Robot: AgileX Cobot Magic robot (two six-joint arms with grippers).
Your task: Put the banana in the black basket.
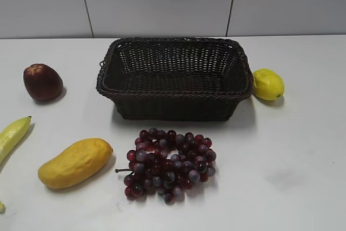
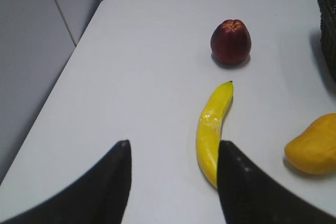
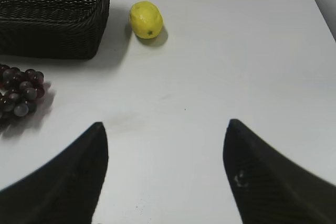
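Note:
The banana (image 1: 12,135) lies on the white table at the far left edge of the exterior view, partly cut off. In the left wrist view the banana (image 2: 212,127) lies ahead of my open left gripper (image 2: 173,148), its near end beside the right finger. The black basket (image 1: 174,76) stands empty at the middle back; its corner shows in the left wrist view (image 2: 328,24) and in the right wrist view (image 3: 52,14). My right gripper (image 3: 165,129) is open and empty over bare table. Neither gripper shows in the exterior view.
A yellow-orange mango (image 1: 75,162) lies front left, a dark red apple (image 1: 42,82) back left, a bunch of red grapes (image 1: 168,163) in front of the basket, a lemon (image 1: 268,84) right of it. The table's left edge (image 2: 58,85) meets a grey wall.

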